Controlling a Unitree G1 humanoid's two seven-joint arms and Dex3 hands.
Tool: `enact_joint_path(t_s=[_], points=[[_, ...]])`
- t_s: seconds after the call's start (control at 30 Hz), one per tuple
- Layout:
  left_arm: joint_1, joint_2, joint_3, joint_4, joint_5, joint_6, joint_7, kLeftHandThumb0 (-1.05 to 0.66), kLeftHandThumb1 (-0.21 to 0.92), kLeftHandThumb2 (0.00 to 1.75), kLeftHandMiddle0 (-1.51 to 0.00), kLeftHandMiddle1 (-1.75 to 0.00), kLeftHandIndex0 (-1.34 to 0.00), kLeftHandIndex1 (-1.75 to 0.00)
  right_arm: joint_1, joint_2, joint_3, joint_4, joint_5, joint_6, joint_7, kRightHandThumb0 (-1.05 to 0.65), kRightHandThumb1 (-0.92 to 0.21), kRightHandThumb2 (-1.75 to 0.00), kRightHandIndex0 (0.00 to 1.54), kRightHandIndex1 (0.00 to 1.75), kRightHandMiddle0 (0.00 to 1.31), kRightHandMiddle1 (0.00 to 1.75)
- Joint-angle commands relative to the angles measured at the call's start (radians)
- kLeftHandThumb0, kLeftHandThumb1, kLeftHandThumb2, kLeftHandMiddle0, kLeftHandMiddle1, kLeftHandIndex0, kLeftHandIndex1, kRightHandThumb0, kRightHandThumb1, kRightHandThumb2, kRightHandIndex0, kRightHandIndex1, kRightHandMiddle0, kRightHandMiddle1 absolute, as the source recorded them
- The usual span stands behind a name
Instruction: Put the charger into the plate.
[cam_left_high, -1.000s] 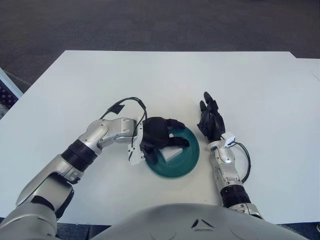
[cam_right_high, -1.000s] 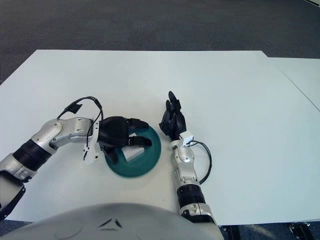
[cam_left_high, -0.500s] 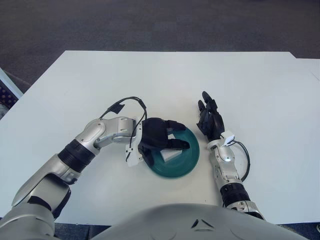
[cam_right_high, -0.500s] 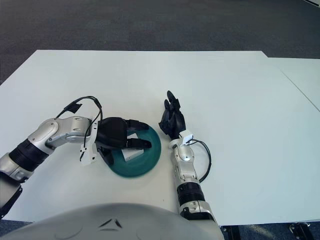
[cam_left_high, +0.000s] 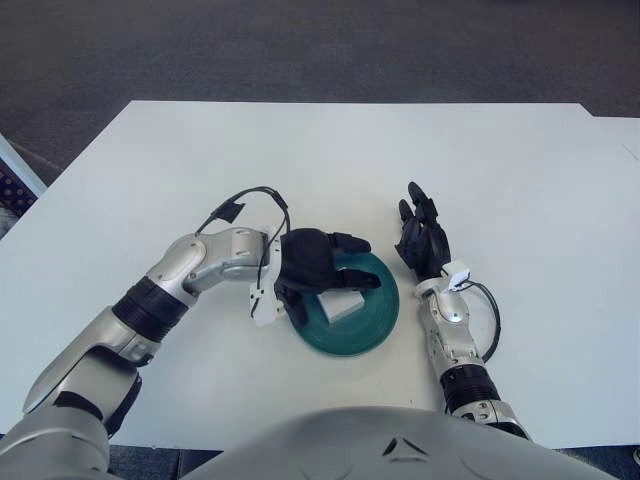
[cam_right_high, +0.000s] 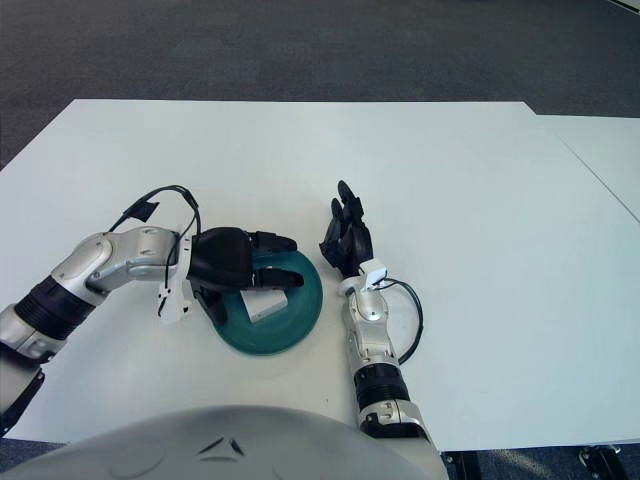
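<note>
The white charger (cam_left_high: 342, 305) lies flat inside the dark green plate (cam_left_high: 381, 325) on the white table, near the plate's middle. My left hand (cam_left_high: 333, 284) hovers over the plate's left half, just above the charger. Its fingers are spread, one finger reaching across above the charger and the thumb at the plate's left rim. The charger rests on the plate and is not gripped. My right hand (cam_left_high: 421, 238) is held just above the table just right of the plate, fingers straight and holding nothing.
The white table (cam_left_high: 330, 160) stretches far ahead and to both sides. A black cable (cam_left_high: 250, 200) loops off my left wrist, and another cable (cam_left_high: 492, 320) loops by my right wrist. Dark carpet lies beyond the far edge.
My left hand has lifted slightly and drawn back toward the left, uncovering more of the charger. The charger stays in the plate. The right hand has barely moved.
</note>
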Motion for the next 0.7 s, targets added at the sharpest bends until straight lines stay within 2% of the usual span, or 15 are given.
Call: enact_joint_path(t_s=[0.0,0.13,0.2,0.27,0.37,0.47,0.53,0.6,0.67], points=[[-0.069,-0.004,0.124,0.078,-0.136,0.072,0.039,-1.05,0.92,0.6,0.0,0.0,0.0,0.0,0.169,0.061,-0.014,0.148,0.021,0.031,-0.027,-0.95,-0.92,-0.93,0.12,0.0,0.0,0.28],[-0.009,-0.086,0.249,0.071,-0.294,0.257,0.063,-1.05,0.92,0.63,0.0,0.0,0.0,0.0,0.177,0.061,-0.007,0.146,0.017,0.018,-0.032,-0.94,-0.92,-0.93,0.13,0.0,0.0,0.33],[0.005,-0.095,0.33,0.068,-0.418,0.347,0.04,-1.05,0.92,0.65,0.0,0.0,0.0,0.0,0.178,0.061,-0.006,0.148,0.016,0.012,-0.033,-0.94,-0.92,-0.93,0.14,0.01,0.0,0.35],[0.027,-0.148,0.416,0.102,-0.57,0.421,0.055,-1.05,0.92,0.66,0.0,0.0,0.0,0.0,0.174,0.058,-0.006,0.152,0.017,0.013,-0.031,-0.94,-0.92,-0.94,0.14,0.01,0.0,0.35],[0.03,-0.317,0.572,0.187,-0.859,0.572,0.114,-1.05,0.92,0.68,0.0,0.0,0.0,0.0,0.159,0.052,-0.008,0.169,0.014,0.017,-0.034,-0.95,-0.92,-0.94,0.13,0.0,0.0,0.32],[0.033,-0.396,0.676,0.235,-1.037,0.62,0.141,-1.05,0.92,0.72,0.0,0.0,-0.01,0.0,0.158,0.048,-0.004,0.174,0.005,0.011,-0.038,-0.96,-0.92,-0.94,0.12,0.0,0.0,0.3],[0.061,-0.455,0.724,0.199,-1.145,0.666,0.182,-1.05,0.92,0.74,0.0,0.0,-0.02,-0.01,0.156,0.048,-0.002,0.188,0.0,-0.002,-0.042,-0.96,-0.92,-0.94,0.12,0.0,0.0,0.29],[0.127,-0.568,0.766,0.114,-1.299,0.715,0.278,-1.05,0.92,0.76,0.0,0.0,-0.03,-0.02,0.154,0.047,0.0,0.199,-0.006,-0.008,-0.047,-0.97,-0.92,-0.94,0.11,0.0,0.0,0.29],[0.173,-0.619,0.781,0.062,-1.376,0.738,0.319,-1.05,0.92,0.77,0.0,0.0,-0.04,-0.02,0.154,0.046,0.002,0.202,-0.009,-0.007,-0.049,-0.98,-0.92,-0.94,0.11,0.0,0.0,0.27]])
